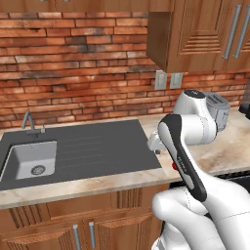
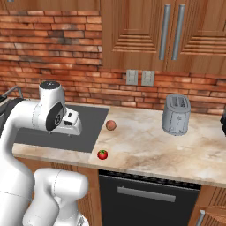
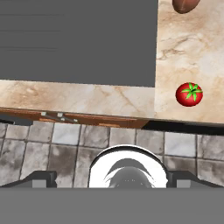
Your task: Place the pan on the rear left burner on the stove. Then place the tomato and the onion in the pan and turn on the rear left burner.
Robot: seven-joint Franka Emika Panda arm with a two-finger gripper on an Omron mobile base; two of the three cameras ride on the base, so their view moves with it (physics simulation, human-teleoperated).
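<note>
Brick wall [image 2: 53, 53]; marble counter [image 2: 145, 145] bears tomato [image 2: 102, 154], onion [image 2: 111, 125].

The beige marble counter [image 2: 145, 145] carries the dark grey sink counter [image 1: 93, 149] at its 9 o'clock side. The tomato [image 2: 102, 154] lies near the front edge, just beside the sink counter's corner. The onion [image 2: 111, 125] sits at 12 o'clock from the tomato, apart from it. A silver toaster [image 2: 176, 114] stands at 3 o'clock, well apart.

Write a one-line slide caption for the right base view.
Open gripper hovers over the dark sink counter, with tomato and onion on the marble counter.
</note>
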